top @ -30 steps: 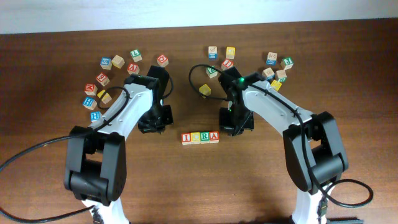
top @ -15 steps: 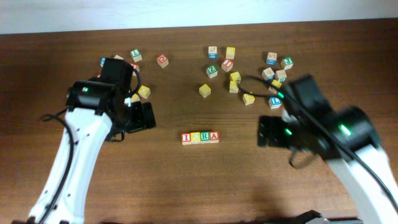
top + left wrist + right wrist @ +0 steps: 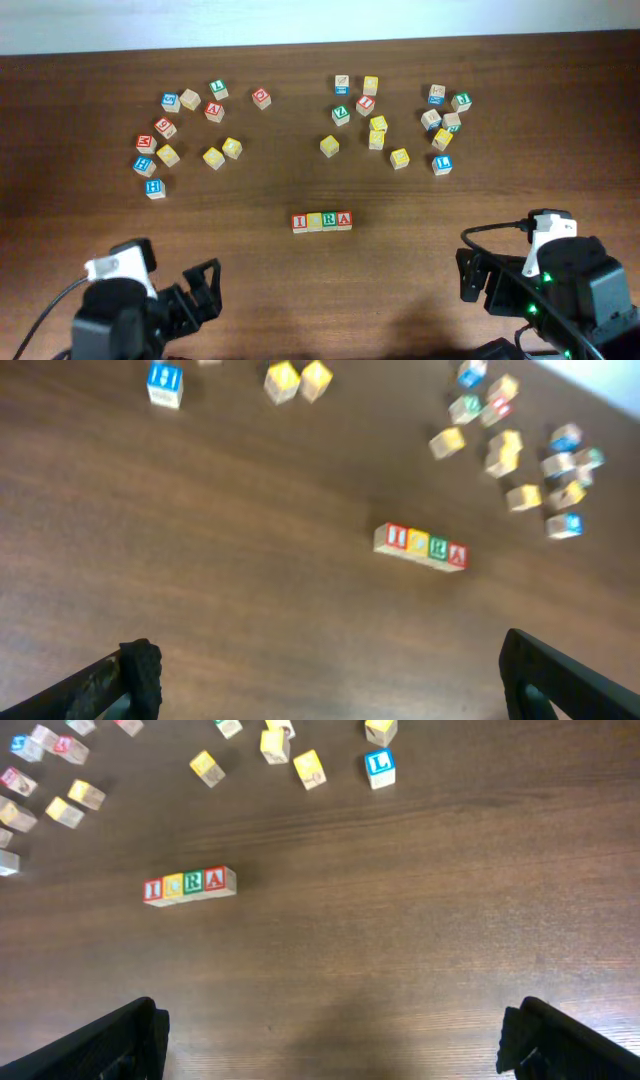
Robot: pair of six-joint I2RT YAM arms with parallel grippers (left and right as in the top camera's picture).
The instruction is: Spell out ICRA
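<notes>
Four small wooden letter blocks stand touching in a row [image 3: 322, 221] at the table's middle, reading I [image 3: 300, 222], C [image 3: 315, 221], R [image 3: 330, 220], A [image 3: 344, 219]. The same row [image 3: 420, 547] shows in the left wrist view, and the row [image 3: 188, 884] also lies well ahead in the right wrist view. My left gripper [image 3: 200, 298] sits at the near left edge, open and empty. My right gripper [image 3: 476, 286] sits at the near right edge, also open and empty. Each wrist view shows bare wood between widely spread fingers [image 3: 140, 672] [image 3: 140, 1036].
Several loose letter blocks lie scattered at the back left [image 3: 185, 125] and back right [image 3: 400, 115]. A blue H block [image 3: 154, 187] and a blue L block [image 3: 442, 164] are the nearest of them. The wall edge runs along the far side.
Both arms have pulled back from beside the row to the table's near edge, left and right. Both grippers have opened. The row has not moved.
</notes>
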